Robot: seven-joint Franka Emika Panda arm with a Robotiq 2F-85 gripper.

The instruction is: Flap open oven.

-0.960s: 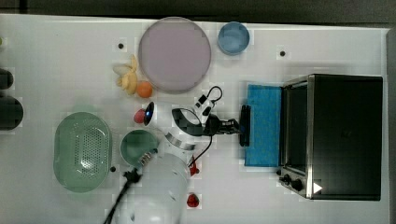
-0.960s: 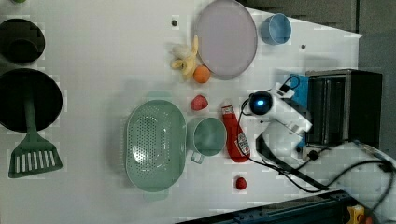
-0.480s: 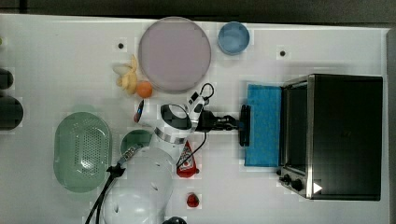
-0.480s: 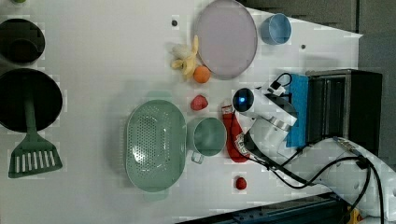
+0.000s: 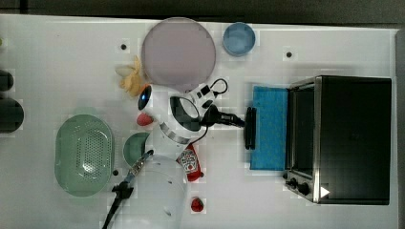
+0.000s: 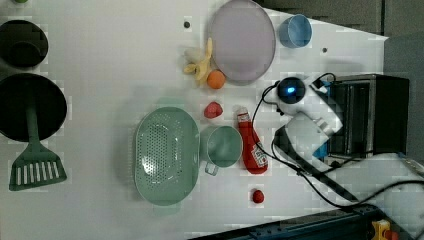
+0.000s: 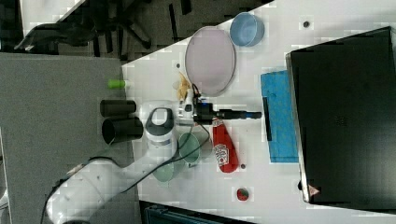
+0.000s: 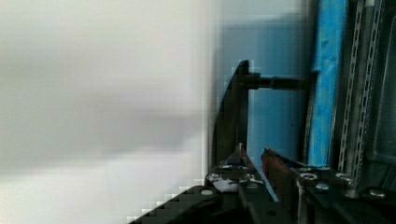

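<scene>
In the top view, going left to right, the end effector (image 5: pixel 241 122) reaches out slanting down from the white arm, its tip at or just short of the dark bar handle (image 5: pixel 250 128). Beyond the handle the blue glass door (image 5: pixel 269 129) stands partly open, tilted over the white bench (image 5: pixel 334 43), and the oven (image 5: pixel 353 138) stands at the top view's right edge.

The oven looks heavy and rigid, unlikely to slide. Its door is stiff on its hinge, but the glass is fragile, so the handle is the sensible place to hold or press.

In the wrist view the fingertips (image 8: pixel 243 161) sit close together beside the handle bar, a narrow gap between them and nothing visibly pinched. Whether they touch the bar, I cannot tell.
</scene>
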